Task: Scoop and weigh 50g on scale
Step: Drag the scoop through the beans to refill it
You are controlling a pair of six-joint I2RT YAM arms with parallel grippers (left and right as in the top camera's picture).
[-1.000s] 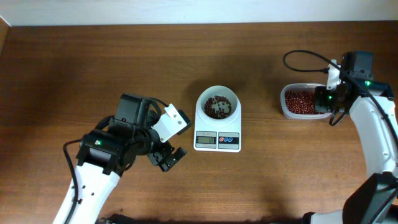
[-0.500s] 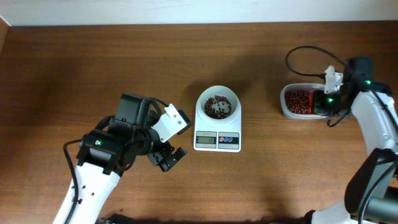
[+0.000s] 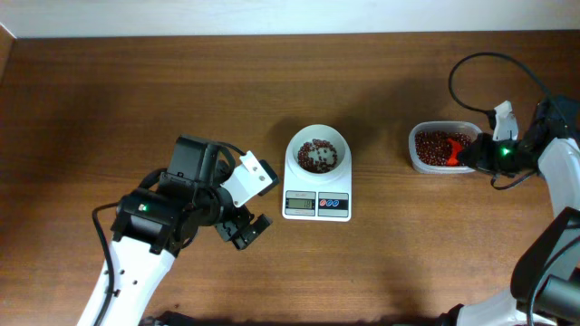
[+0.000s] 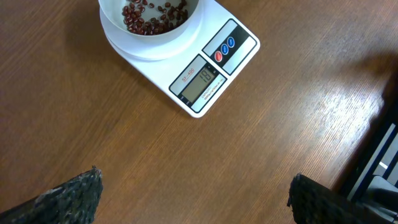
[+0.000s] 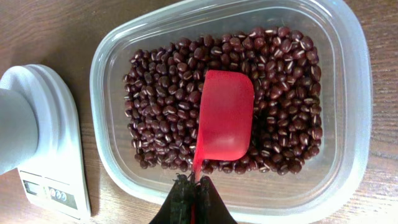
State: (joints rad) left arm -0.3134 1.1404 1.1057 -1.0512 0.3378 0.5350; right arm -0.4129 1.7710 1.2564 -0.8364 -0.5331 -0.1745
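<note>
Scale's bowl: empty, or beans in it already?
Not empty. A thin scatter of beans lies in the bowl of the scale, with white bottom visible between them.

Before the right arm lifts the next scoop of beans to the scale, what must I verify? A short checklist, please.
1. Right gripper shut on the orange-red scoop handle: ok.
2. Scoop inside the clear container, on the beans: ok.
3. Scoop filled: not ok, it looks empty.
4. Beans already in the bowl of the scale: ok.
5. Display readable: ok.
6. Left gripper open, apart from the scale: ok.
</note>
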